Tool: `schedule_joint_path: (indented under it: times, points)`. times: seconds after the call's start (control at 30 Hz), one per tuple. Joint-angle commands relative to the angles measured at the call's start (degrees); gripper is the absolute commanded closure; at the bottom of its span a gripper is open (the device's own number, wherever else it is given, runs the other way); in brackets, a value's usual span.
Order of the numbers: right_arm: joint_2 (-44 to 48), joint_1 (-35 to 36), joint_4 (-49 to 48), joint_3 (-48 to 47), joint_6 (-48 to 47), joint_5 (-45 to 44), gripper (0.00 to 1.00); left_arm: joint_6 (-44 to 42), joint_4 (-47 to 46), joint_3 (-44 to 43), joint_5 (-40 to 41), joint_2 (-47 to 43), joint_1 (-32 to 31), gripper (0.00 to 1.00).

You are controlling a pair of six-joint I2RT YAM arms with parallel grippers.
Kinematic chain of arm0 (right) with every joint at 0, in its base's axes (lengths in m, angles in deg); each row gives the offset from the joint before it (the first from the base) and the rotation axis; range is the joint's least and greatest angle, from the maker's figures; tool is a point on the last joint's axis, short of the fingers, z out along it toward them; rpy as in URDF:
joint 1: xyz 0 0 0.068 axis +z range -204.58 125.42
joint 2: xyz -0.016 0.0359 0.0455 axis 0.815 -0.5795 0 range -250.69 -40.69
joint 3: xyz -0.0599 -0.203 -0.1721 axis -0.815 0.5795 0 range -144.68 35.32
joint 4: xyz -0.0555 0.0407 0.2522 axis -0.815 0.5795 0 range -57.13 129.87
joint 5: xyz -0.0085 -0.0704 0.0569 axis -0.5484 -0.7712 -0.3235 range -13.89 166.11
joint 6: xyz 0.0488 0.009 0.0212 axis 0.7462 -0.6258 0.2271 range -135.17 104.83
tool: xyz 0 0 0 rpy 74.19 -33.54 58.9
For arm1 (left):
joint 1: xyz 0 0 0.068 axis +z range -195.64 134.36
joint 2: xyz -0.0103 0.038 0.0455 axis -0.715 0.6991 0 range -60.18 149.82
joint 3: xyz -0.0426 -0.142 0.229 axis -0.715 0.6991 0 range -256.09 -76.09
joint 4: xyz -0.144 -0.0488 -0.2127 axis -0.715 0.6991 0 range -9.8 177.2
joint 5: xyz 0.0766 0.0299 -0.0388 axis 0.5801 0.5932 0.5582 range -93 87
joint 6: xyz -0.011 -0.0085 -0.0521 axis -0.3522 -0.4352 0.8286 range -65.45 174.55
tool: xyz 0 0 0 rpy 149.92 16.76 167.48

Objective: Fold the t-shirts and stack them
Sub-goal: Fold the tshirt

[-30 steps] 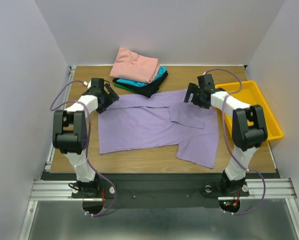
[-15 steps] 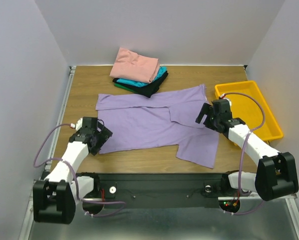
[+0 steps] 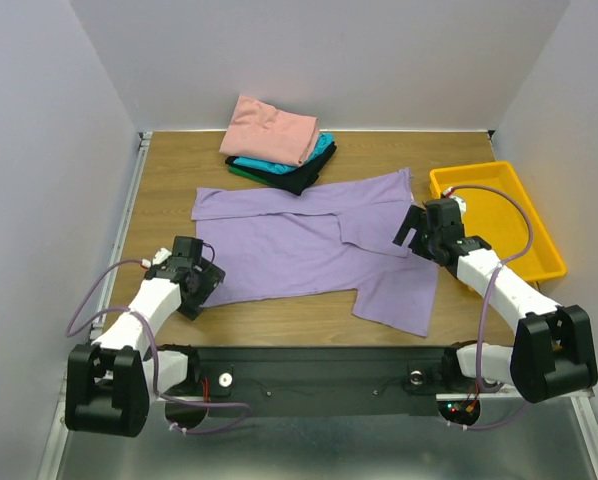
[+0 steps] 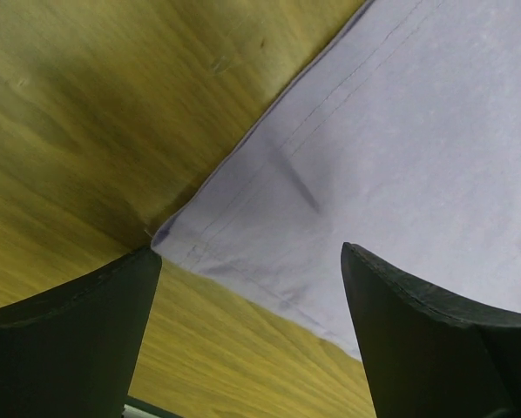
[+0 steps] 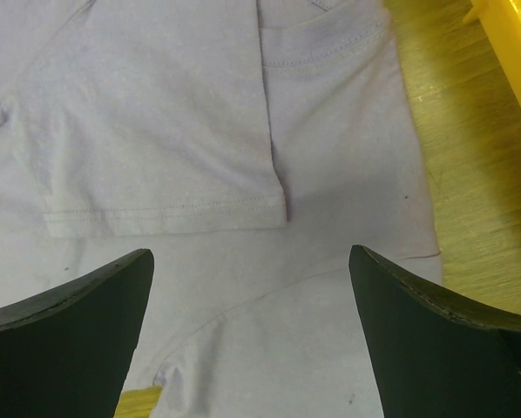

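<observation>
Low on the left of the top view, the left fingers (image 4: 60, 331) stand wide apart on either side of the stitched lower-left corner of the light purple t-shirt (image 3: 289, 245). The right fingers (image 5: 452, 340), just as far apart, hover over its folded sleeve at mid-right. Spread flat mid-frame on the bench (image 3: 169, 170), the shirt has its long axis running left to right. A second ago both arms were up at its upper edge.

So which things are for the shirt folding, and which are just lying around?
For the job: purple t-shirt, spread out; pile of folded shirts at the back of the table.
Just lying about: yellow tray, on the right.
</observation>
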Motion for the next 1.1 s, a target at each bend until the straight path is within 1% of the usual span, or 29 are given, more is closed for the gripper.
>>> schedule_joint_path:
  times: [0.0, 0.03, 0.07, 0.1, 0.13, 0.17, 0.2, 0.23, 0.27, 0.3, 0.33, 0.4, 0.6, 0.7, 0.73, 0.77, 0.8, 0.83, 0.87, 0.9, 1.0, 1.03, 1.07]
  points:
    - [1.59, -0.47, -1.74, -0.32, -0.14, -2.88, 0.0, 1.22, 0.15, -0.49, 3.27, 5.49, -0.38, 0.1]
    - [1.77, -0.47, -1.74, -0.23, -0.06, -3.06, 0.0, 1.31, -0.03, -0.49, 3.28, 6.56, -0.47, 0.14]
    - [2.03, -0.47, -1.74, -0.23, -0.06, -3.32, 0.0, 1.57, -0.38, -0.67, 3.54, 8.05, -0.47, 0.25]
    - [2.03, -0.47, -1.74, -0.23, 0.12, -3.24, 0.0, 1.58, -0.64, -0.58, 3.54, 8.59, -0.38, 0.28]
    - [2.21, -0.47, -1.74, -0.06, 0.21, -2.97, 0.0, 1.84, -0.65, -0.84, 4.15, 8.94, -0.47, 0.28]
    - [2.56, -0.47, -1.65, 0.12, 0.56, -2.97, 0.0, 2.27, -0.65, -0.84, 4.42, 9.03, -0.47, 0.36]
    - [2.65, -0.47, -1.65, 0.38, 0.65, -2.8, 0.0, 2.45, -0.73, -0.84, 4.68, 8.86, -0.47, 0.42]
    - [2.82, -0.47, -1.65, 0.56, 0.73, -2.71, 0.0, 2.54, -0.65, -0.76, 5.03, 8.51, -0.47, 0.51]
    - [3.08, -0.47, -1.65, 0.82, 1.0, -2.62, 0.0, 2.63, -0.73, -0.5, 5.3, 7.63, -0.47, 0.72]
    - [3.61, -0.47, -1.56, 0.91, 0.91, -2.36, 0.0, 2.8, -0.74, -0.41, 5.13, 7.1, -0.47, 0.83]
    - [3.96, -0.47, -1.56, 0.91, 1.0, -1.75, 0.0, 2.89, -0.74, -0.14, 5.21, 6.57, -0.47, 0.91]
    - [4.84, -0.47, -1.48, 1.17, 1.0, -1.3, 0.0, 2.9, -0.91, 0.12, 5.04, 5.61, -0.47, 1.0]
    - [6.69, 0.05, 4.14, 1.53, 0.03, 0.72, 0.0, 3.33, -0.74, 0.21, 5.56, 4.55, -0.38, 1.0]
    - [7.13, 5.4, 9.94, 1.0, 0.73, -1.47, 0.0, 3.07, -0.12, -0.4, 7.67, 3.06, -0.29, 1.0]
    - [7.13, 10.38, 11.34, 0.3, 1.43, -2.43, 0.0, 3.07, 0.14, -0.67, 8.19, 2.62, 0.23, 1.0]
    - [6.87, 13.38, 13.1, 0.03, 2.4, -5.92, 0.0, 3.07, 0.75, -1.36, 9.5, 2.18, 0.67, 1.0]
    - [6.43, 18.55, 16.68, -0.32, 5.71, -7.79, 0.0, 3.16, 1.11, -1.46, 9.95, 1.31, 1.11, 1.0]
    - [6.34, 20.6, 18.46, -0.41, 7.31, -8.67, 0.0, 3.16, 1.28, -1.63, 10.13, 0.69, 1.81, 1.0]
    - [6.34, 22.27, 20.04, -0.06, 8.98, -9.29, 0.0, 3.07, 0.76, -1.37, 10.31, 0.25, 2.86, 1.0]
    - [6.77, 23.33, 23.62, 0.29, 13.61, -9.73, 0.0, 2.98, 0.5, -1.2, 10.22, -1.06, 3.13, 1.0]
    - [7.83, 26.24, 28.3, 2.93, 19.08, -9.21, 0.0, 2.54, -1.17, 0.56, 7.86, -2.83, 3.31, 1.0]
    - [8.36, 27.55, 32.15, 3.37, 21.02, -9.21, 0.0, 2.37, -1.61, 1.17, 7.15, -3.18, 3.31, 1.0]
    - [8.53, 28.35, 33.66, 3.63, 22.17, -8.51, 0.0, 2.45, -1.96, 2.13, 6.27, -3.36, 3.31, 1.0]
